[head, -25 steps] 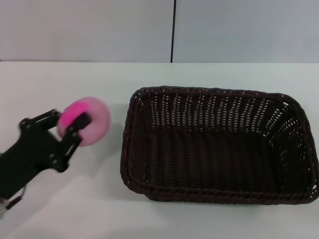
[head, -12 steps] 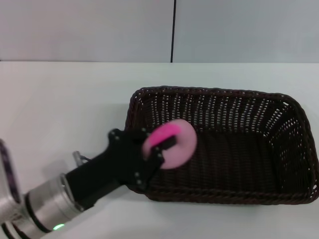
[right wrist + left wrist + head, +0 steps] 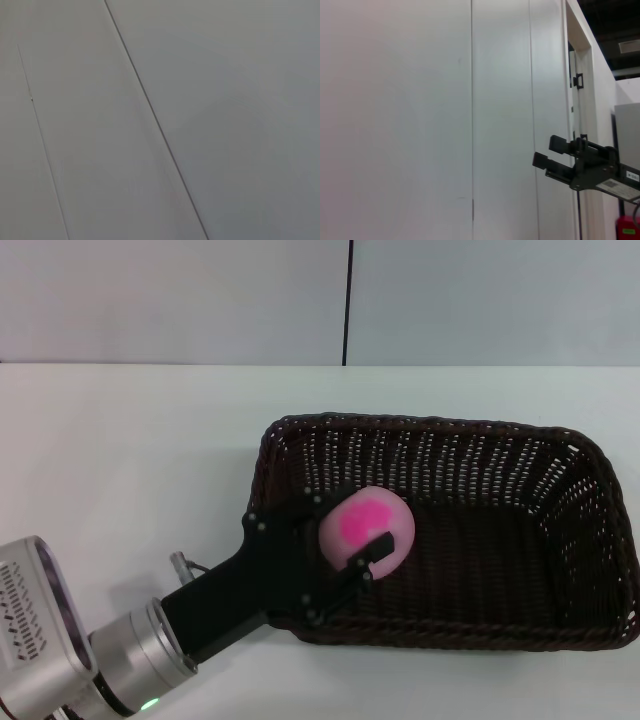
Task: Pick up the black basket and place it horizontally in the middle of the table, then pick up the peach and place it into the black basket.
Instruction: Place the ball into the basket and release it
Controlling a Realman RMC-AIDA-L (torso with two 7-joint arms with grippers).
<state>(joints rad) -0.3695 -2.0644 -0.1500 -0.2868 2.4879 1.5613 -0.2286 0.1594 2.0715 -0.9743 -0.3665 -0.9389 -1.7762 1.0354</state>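
Note:
The black basket (image 3: 430,423) lies lengthwise on the white table (image 3: 130,440), right of centre in the head view. My left gripper (image 3: 349,526) reaches in over the basket's near-left rim and is starting to open around the peach (image 3: 375,518), pale pink with a magenta blotch facing up. The peach is at the basket's left part; I cannot tell whether it touches the bottom. A black gripper (image 3: 551,152), far off in the left wrist view, looks like my right one, held in the air with its fingers apart. It is out of the head view.
A pale wall with a dark vertical seam (image 3: 348,300) stands behind the table. The right wrist view shows only a plain panelled surface (image 3: 160,120).
My left gripper has carried the peach from left of the basket, over its left rim to its left part. The peach has turned so that its blotch faces up.

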